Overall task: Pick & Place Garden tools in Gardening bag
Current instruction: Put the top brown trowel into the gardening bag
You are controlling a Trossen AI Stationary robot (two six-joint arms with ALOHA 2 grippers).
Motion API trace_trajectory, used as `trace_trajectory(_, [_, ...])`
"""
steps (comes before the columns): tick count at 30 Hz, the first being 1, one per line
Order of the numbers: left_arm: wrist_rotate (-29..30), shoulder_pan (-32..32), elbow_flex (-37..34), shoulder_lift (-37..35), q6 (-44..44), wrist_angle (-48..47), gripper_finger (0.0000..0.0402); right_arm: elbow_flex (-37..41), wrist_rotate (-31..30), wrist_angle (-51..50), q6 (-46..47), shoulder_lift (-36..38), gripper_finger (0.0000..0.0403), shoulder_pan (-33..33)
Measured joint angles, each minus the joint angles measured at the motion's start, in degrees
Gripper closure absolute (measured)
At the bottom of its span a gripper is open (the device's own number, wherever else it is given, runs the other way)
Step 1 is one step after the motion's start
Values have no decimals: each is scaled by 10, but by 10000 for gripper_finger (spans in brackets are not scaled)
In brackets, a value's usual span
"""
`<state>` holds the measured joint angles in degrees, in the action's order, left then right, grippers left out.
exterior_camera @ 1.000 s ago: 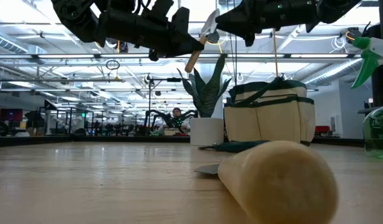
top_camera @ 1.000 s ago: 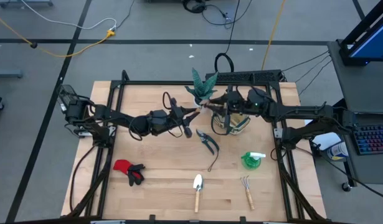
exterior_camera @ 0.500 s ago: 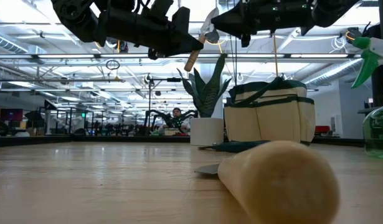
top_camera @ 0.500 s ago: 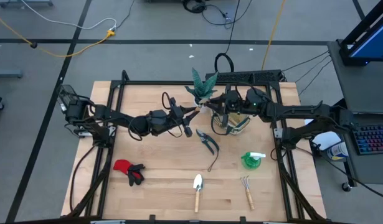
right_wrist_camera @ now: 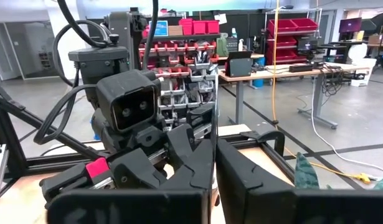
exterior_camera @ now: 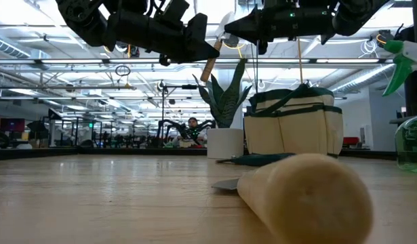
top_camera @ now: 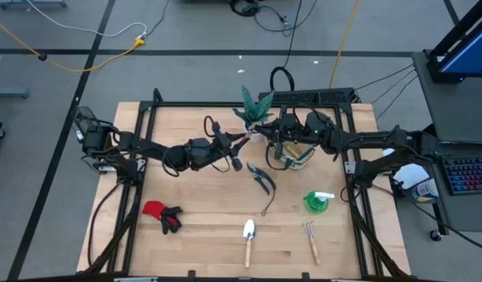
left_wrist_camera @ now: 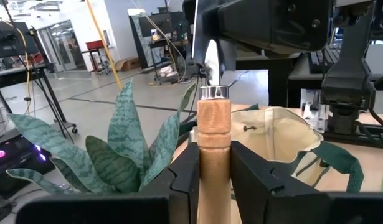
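Clamped between the left end effector [left_wrist_camera: 214, 177] fingers: upright wooden-handled metal trowel [left_wrist_camera: 213, 130]. Blade pinched by the dark right end effector [left_wrist_camera: 211, 53] above. Beside the handle: green striped plant [left_wrist_camera: 119, 152], open beige fabric bag [left_wrist_camera: 275, 143].

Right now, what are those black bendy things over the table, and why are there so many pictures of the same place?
Those are two robot arms with pinching grippers. Four cameras look at one moment: one from above, one down at table height, and one on each arm's wrist.

The left gripper holds a wooden-handled tool up in the air by its handle. The right gripper has shut on the tool's metal end, so the arms seem to be passing it across, next to the potted plant and the beige gardening bag.

Lying on the wooden table are pruning shears, red-and-black gloves, a trowel, a small fork and a green spray bottle. The big blurry shape in the low view is a tool handle very near that camera.
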<state>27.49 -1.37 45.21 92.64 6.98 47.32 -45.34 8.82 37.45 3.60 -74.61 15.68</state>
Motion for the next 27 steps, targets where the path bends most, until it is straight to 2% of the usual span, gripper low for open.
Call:
trace_trajectory(9, [0, 0, 0, 0, 0, -6, 324, 0, 2, -10, 1, 0, 402, 0])
trace_trajectory(20, [-6, 0, 0, 0, -25, -42, 241, 0, 6, -65, 32, 0, 402, -1])
trace_trajectory(27, [-4, 0, 0, 0, -32, -70, 225, 0, 5, -114, 47, 10, 402, -1])
